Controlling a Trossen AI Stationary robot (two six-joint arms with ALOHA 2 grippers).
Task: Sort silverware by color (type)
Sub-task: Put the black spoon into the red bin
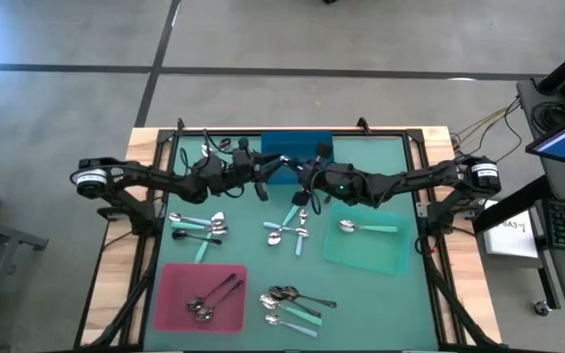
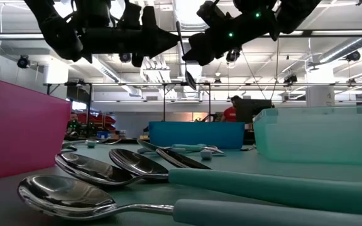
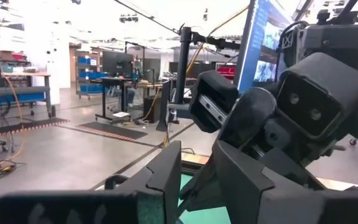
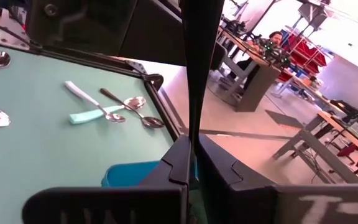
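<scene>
Dark-handled spoon (image 4: pixel 199 74) clamped in right jaws, left jaws part-open, low view shows spoon (image 2: pixel 182 53) hanging

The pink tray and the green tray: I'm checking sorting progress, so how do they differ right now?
The pink tray holds a few dark-handled spoons; the green tray holds one teal-handled spoon. Pink sits front left, green at right. Both are rectangular and lie flat.

Bright, even light falls from ceiling strip lamps (image 2: pixel 187 12), which blow out to white in the low view. The dark arms above show there as silhouettes. Nearest shiny metal spoon bowls (image 2: pixel 65 194) mirror the lamps and look soft. The wide green bench (image 1: pixel 381 304) carries only faint shadows. The left wrist view's background is hazy and overexposed.
</scene>
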